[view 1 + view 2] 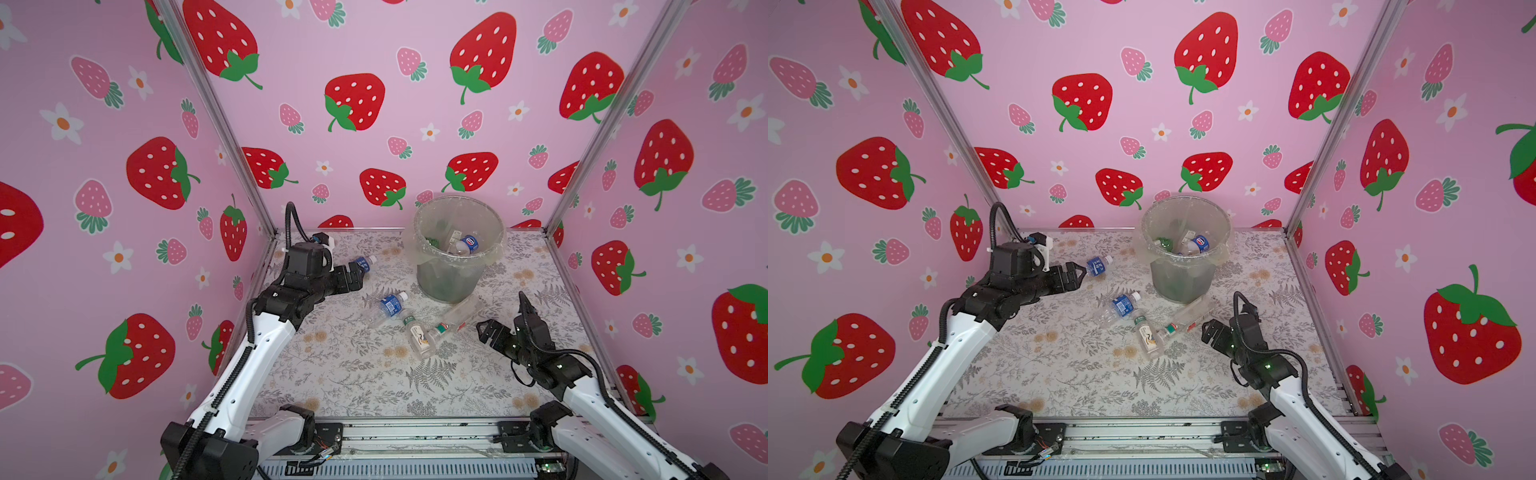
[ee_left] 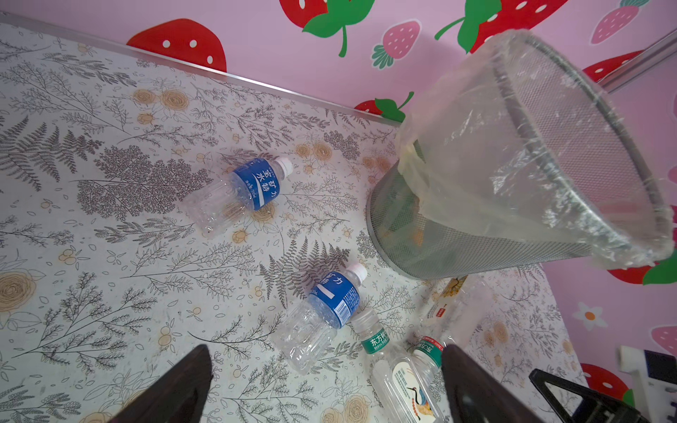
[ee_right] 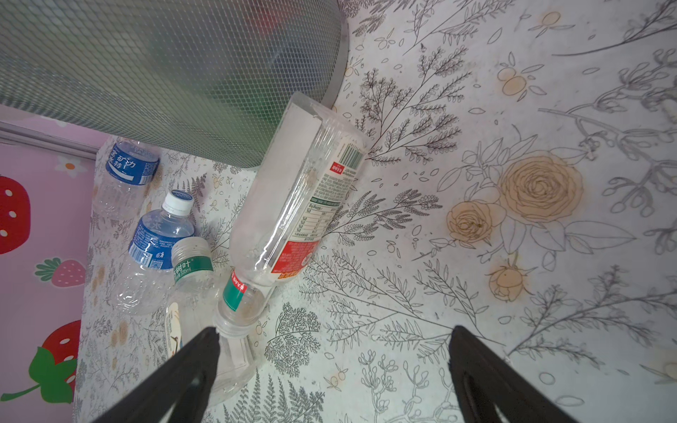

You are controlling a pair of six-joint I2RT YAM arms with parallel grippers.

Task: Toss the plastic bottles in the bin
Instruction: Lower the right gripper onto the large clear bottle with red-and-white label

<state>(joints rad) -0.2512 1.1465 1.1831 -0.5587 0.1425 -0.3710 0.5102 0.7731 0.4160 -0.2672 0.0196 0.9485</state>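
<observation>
On floral tabletop (image 1: 353, 374) between strawberry walls (image 1: 415, 124), bottles (image 1: 388, 307) scattered; both jaws spread, empty

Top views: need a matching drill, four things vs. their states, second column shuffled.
Things:
1. bin
2. large red-label bottle
3. bird-label bottle
4. left hand

States:
A. open, holding nothing
B. lying flat, cap end next to a blue-label bottle
C. upright, with bottles inside
D. lying with its base end at the bin's foot

Pairs: 1-C, 2-D, 3-B, 4-A
</observation>
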